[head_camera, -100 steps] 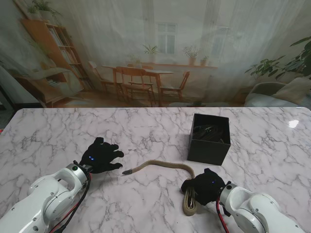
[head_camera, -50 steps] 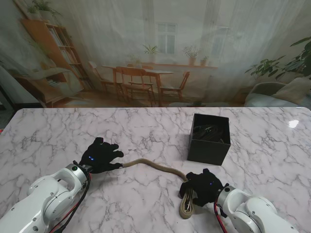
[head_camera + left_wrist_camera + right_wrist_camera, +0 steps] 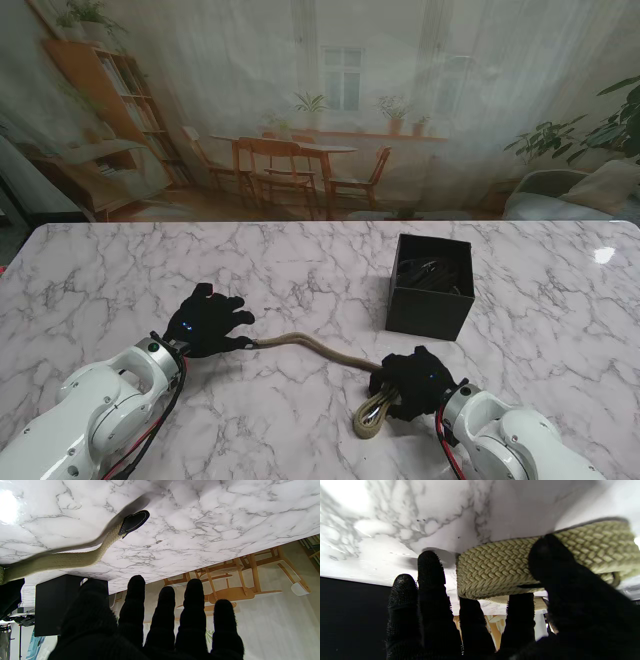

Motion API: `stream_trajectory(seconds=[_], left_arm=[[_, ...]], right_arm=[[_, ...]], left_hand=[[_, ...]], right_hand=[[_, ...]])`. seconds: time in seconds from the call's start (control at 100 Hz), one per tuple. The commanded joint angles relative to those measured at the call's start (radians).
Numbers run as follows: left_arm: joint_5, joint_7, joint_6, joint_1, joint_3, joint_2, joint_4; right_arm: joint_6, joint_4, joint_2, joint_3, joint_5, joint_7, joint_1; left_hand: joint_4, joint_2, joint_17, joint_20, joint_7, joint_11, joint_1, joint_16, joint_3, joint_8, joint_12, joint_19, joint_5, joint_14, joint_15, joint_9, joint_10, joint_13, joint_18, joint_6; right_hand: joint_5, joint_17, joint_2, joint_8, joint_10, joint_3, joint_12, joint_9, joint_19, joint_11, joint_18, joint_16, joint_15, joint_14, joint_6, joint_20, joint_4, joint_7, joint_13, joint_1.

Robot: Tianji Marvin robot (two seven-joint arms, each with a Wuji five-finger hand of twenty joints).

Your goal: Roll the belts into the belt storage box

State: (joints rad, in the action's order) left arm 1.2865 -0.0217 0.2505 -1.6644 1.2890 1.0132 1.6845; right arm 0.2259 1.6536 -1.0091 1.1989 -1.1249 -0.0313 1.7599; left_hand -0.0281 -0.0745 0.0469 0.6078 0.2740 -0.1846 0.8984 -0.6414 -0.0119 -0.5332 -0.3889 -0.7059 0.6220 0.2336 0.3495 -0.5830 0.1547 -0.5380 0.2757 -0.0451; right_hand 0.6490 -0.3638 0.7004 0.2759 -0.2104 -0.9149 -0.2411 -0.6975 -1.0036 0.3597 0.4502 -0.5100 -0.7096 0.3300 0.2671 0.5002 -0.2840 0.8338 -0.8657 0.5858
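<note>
A: We are starting at our right robot hand (image 3: 415, 380). Its fingers (image 3: 431, 567) and thumb are grasping the folded buckle end of the belt (image 3: 318, 349), pinching the woven loop against the table (image 3: 120, 270).

B: And our left robot hand (image 3: 207, 321)?

A: It is hovering with fingers spread, grasping nothing. From the stand the belt's dark tip (image 3: 133, 522) is lying just beside those fingertips; whether it is touching them we cannot tell.

B: So which step are we judging this to be?

A: We are reading it as the roll under way: one end already wound into a loop of several layers on the side nearer to us, the rest of the belt trailing across the table toward the left robot hand.

B: What is the next move asking of us?

A: We think the right robot hand needs to be turning the loop over itself along the strap, while the left one is pinning or feeding the free tip so the strap is staying straight.

B: And the box (image 3: 431, 287)?

A: It is standing open, farther from us than the right robot hand and apart from it. Something dark is lying inside, perhaps another belt; we cannot make it out.
</note>
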Motion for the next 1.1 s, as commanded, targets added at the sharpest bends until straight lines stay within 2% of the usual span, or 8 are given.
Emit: stream_trajectory(seconds=[0.0, 0.2, 0.32, 0.45, 0.47, 0.7, 0.82, 1.09], left_arm=[[-0.002, 0.013, 0.002, 0.000, -0.004, 0.002, -0.002], [-0.003, 0.015, 0.003, 0.003, -0.007, 0.001, -0.003], [-0.003, 0.014, 0.003, 0.003, -0.008, 0.001, -0.004], [-0.004, 0.014, 0.003, 0.004, -0.008, 0.001, -0.004], [-0.004, 0.015, 0.003, 0.004, -0.009, 0.001, -0.004], [-0.005, 0.017, 0.004, 0.006, -0.011, 0.001, -0.006], [-0.005, 0.017, 0.003, 0.006, -0.011, 0.001, -0.006], [-0.002, 0.013, 0.002, 0.006, -0.009, 0.001, -0.006]], right_arm=[[-0.003, -0.044, -0.008, -0.013, 0.005, -0.003, 0.014], [-0.005, -0.072, -0.016, -0.024, 0.016, 0.079, 0.007], [-0.004, -0.087, -0.019, -0.030, 0.017, 0.115, 0.001], [0.000, -0.100, -0.022, -0.035, 0.021, 0.142, -0.004], [0.000, -0.100, -0.022, -0.035, 0.024, 0.143, -0.004], [0.008, -0.134, -0.032, -0.052, 0.062, 0.195, -0.018], [0.015, -0.139, -0.033, -0.056, 0.068, 0.202, -0.022], [0.042, -0.150, -0.036, -0.059, 0.095, 0.197, -0.032]], left_hand=[[0.016, 0.042, -0.018, 0.008, -0.013, 0.020, -0.024, 0.008, -0.013, 0.011, 0.007, 0.030, 0.010, 0.009, -0.030, 0.043, 0.009, 0.021, 0.043, -0.006], [0.016, 0.042, -0.018, 0.009, -0.012, 0.020, -0.025, 0.009, -0.013, 0.012, 0.007, 0.032, 0.010, 0.007, -0.030, 0.043, 0.008, 0.021, 0.042, -0.005], [0.016, 0.043, -0.018, 0.010, -0.012, 0.020, -0.024, 0.009, -0.012, 0.012, 0.007, 0.033, 0.009, 0.008, -0.031, 0.043, 0.010, 0.023, 0.042, -0.005], [0.016, 0.042, -0.019, 0.011, -0.011, 0.020, -0.025, 0.009, -0.013, 0.013, 0.007, 0.034, 0.010, 0.007, -0.031, 0.042, 0.008, 0.022, 0.043, -0.005], [0.016, 0.042, -0.019, 0.011, -0.011, 0.020, -0.025, 0.009, -0.013, 0.013, 0.007, 0.035, 0.010, 0.008, -0.031, 0.042, 0.008, 0.022, 0.044, -0.005], [0.016, 0.042, -0.019, 0.012, -0.011, 0.019, -0.024, 0.009, -0.012, 0.013, 0.007, 0.035, 0.010, 0.007, -0.031, 0.041, 0.008, 0.022, 0.044, -0.005], [0.016, 0.042, -0.019, 0.013, -0.010, 0.020, -0.025, 0.009, -0.013, 0.013, 0.007, 0.037, 0.011, 0.007, -0.032, 0.042, 0.008, 0.023, 0.044, -0.004], [0.016, 0.042, -0.020, 0.013, -0.010, 0.019, -0.020, 0.010, -0.012, 0.013, 0.007, 0.038, 0.010, 0.006, -0.032, 0.042, 0.007, 0.022, 0.044, -0.004]], right_hand=[[0.095, 0.017, -0.105, 0.091, 0.121, -0.042, -0.063, -0.096, -0.017, 0.091, 0.021, 0.131, 0.407, -0.231, 0.041, 0.013, 0.029, 0.227, 0.061, 0.055], [-0.036, -0.004, -0.117, 0.154, 0.197, -0.024, -0.374, -0.225, -0.031, 0.310, -0.002, 0.070, 0.342, -0.277, 0.120, 0.035, 0.032, 0.244, -0.012, 0.072], [-0.103, -0.047, -0.126, 0.122, 0.222, -0.034, -0.461, -0.300, -0.070, 0.402, -0.036, 0.023, 0.270, -0.300, 0.137, 0.049, 0.040, 0.129, -0.073, 0.066], [-0.207, -0.101, -0.127, 0.082, 0.248, -0.064, -0.437, -0.420, -0.121, 0.460, -0.069, -0.023, 0.204, -0.326, 0.075, 0.055, 0.049, -0.220, -0.154, 0.055], [-0.277, -0.104, -0.128, -0.026, 0.248, -0.066, -0.422, -0.439, -0.126, 0.458, -0.066, -0.029, 0.202, -0.327, 0.069, 0.051, 0.051, -0.233, -0.164, 0.056], [-0.499, -0.191, -0.196, -0.098, 0.217, -0.155, -0.310, -0.647, -0.206, 0.430, -0.065, -0.050, 0.135, -0.286, 0.045, 0.067, 0.188, -0.235, -0.325, 0.032], [-0.463, -0.250, -0.247, -0.095, 0.193, -0.148, -0.300, -0.706, -0.235, 0.432, -0.024, -0.047, 0.103, -0.252, 0.165, 0.054, 0.193, -0.211, -0.398, 0.070], [-0.295, -0.238, -0.417, -0.122, 0.160, -0.049, -0.319, -0.666, -0.209, 0.431, 0.057, -0.028, 0.110, -0.212, 0.194, 0.015, 0.176, -0.303, -0.408, 0.184]])
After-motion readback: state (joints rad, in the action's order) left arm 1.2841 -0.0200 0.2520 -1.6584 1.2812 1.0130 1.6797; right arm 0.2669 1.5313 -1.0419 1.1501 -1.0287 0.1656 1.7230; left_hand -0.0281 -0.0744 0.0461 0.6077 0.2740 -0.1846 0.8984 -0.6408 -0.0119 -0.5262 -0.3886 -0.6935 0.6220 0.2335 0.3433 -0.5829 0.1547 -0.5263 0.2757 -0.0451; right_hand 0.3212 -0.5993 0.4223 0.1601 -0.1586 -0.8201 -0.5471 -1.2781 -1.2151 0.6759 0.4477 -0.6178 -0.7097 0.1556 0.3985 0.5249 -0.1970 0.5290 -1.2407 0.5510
